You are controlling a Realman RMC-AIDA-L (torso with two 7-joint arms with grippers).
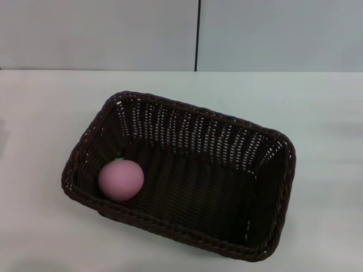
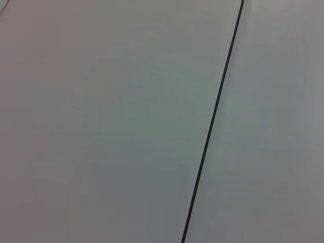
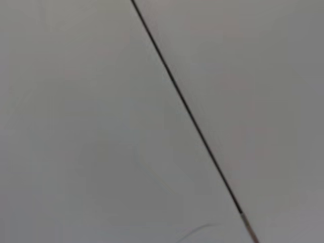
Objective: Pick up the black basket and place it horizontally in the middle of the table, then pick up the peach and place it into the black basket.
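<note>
The black basket (image 1: 187, 127) stands upright on the white table (image 1: 45, 113), roughly in the middle of the head view, lying lengthwise across it and turned a little askew. The pale pink peach (image 1: 121, 179) rests inside the basket at its left end, against the near-left wall, a green stem spot showing at its top. Neither gripper nor arm shows in the head view. Both wrist views show only a plain grey wall with a thin dark seam, and no fingers.
A grey wall with a vertical dark seam (image 1: 197, 34) runs behind the table's far edge. The same kind of seam shows in the left wrist view (image 2: 212, 121) and in the right wrist view (image 3: 187, 111).
</note>
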